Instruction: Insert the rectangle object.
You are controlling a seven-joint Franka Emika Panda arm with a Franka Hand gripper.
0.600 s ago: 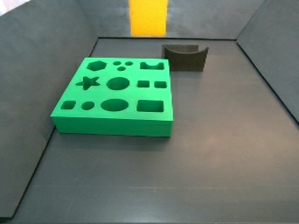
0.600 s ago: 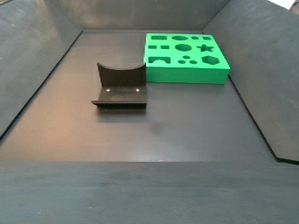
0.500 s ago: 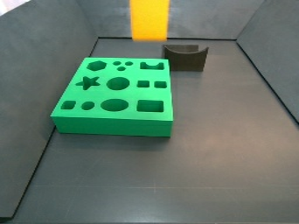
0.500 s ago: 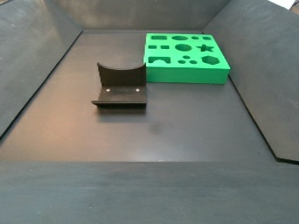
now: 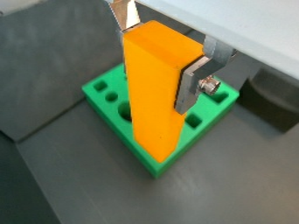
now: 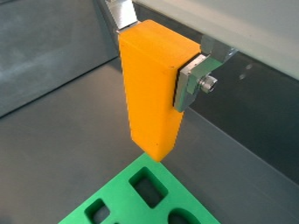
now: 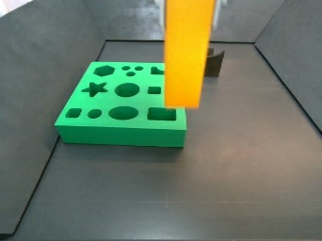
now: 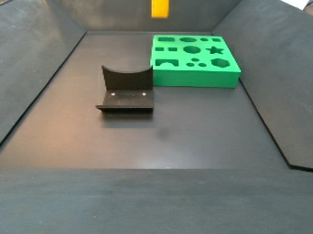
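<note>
Claw (image 5: pixel 163 48) was seen clamped on the rectangle object (image 5: pixel 158 87): silver finger plates pressed to opp. faces near its top in both wrist views. Block was held upright, well clear of the surface (image 7: pixel 189 188), not touching anything below.

Change vs. 0.5–0.6 s earlier: in a side view the block (image 7: pixel 189 52) had come from the far back wall, above the fixture, to a much lower and nearer position, its bottom end now overlapping the right edge of the green board (image 7: pixel 120 104). Fixture (image 7: pixel 214 62) was mostly hidden behind it. In a side view only the lower tip (image 8: pixel 160 8) was newly visible at the frame's upper edge; board (image 8: pixel 193 59) and fixture (image 8: pixel 124 90) were unmoved.

Wrist view showed the block's bottom end (image 6: pixel 153 144) hanging just above a corner of the board (image 6: pixel 146 197), w/ rectangular cut-outs nearby.

Judgement: transport phase approx. done; alignment over the matching slot prob. next. The large rectangular cut-out was prob. the target. Insertion not yet begun.
</note>
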